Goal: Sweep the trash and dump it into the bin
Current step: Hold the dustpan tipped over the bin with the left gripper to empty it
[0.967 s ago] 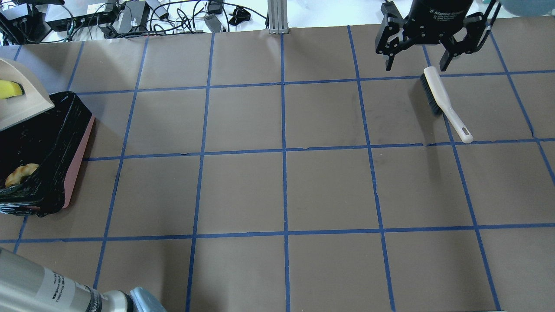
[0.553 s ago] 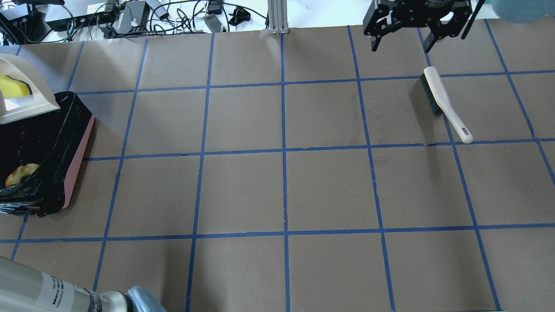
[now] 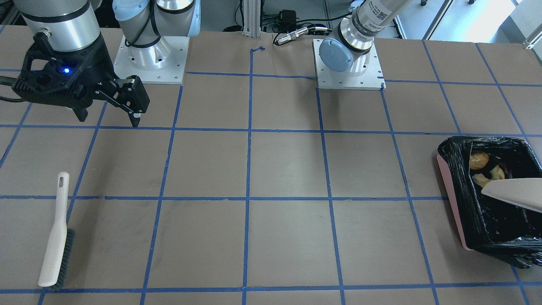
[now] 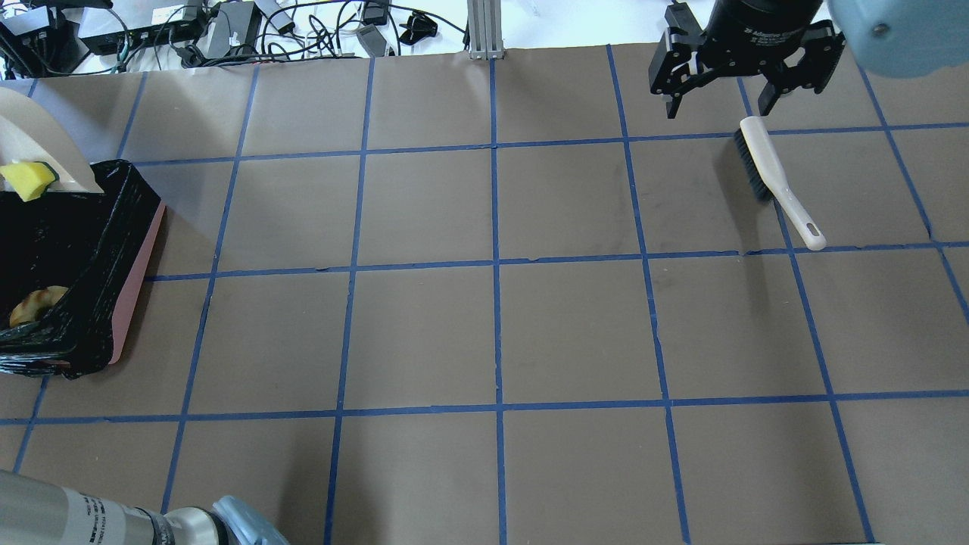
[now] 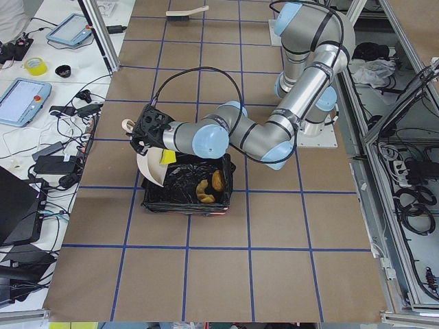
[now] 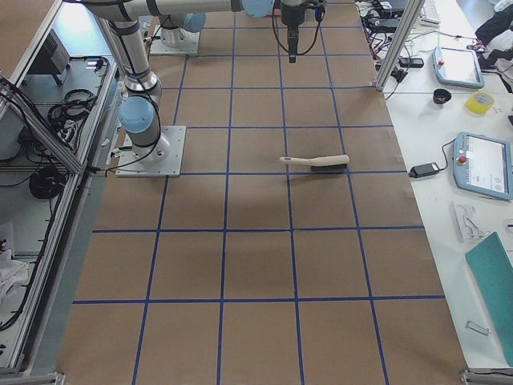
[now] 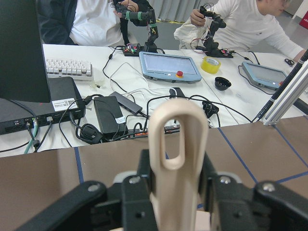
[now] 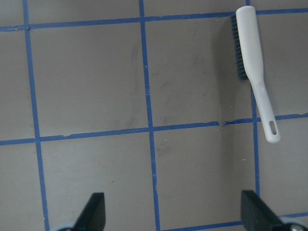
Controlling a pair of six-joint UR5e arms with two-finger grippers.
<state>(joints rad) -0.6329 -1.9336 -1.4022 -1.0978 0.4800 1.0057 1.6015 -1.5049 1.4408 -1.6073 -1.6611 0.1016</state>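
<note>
The bin [image 4: 113, 227], pink with a black bag, stands at the table's left end; it also shows in the front view [image 3: 457, 182]. My left gripper [image 7: 175, 192] is shut on the handle of a beige dustpan [image 4: 45, 136] tilted over the bin. The yellow sponge [image 4: 28, 180] sits at the dustpan's lip over the bin's far edge. The golden-brown piece [image 3: 478, 161] and the pale crescent slice [image 3: 491, 174] lie inside the bin. My right gripper [image 4: 718, 112] is open and empty, just beyond the head of a white brush [image 4: 764, 170].
The brush lies flat on the table at the far right, bristles to the left, and also shows in the right wrist view [image 8: 252, 57]. Cables and power boxes [image 4: 189, 30] lie past the table's far edge. An aluminium post [image 4: 483, 30] stands at the far middle.
The dustpan has tipped steeper and the sponge has slid from inside the pan down to its lip at the bin. My right gripper moved away, then back near the brush head, still open.
</note>
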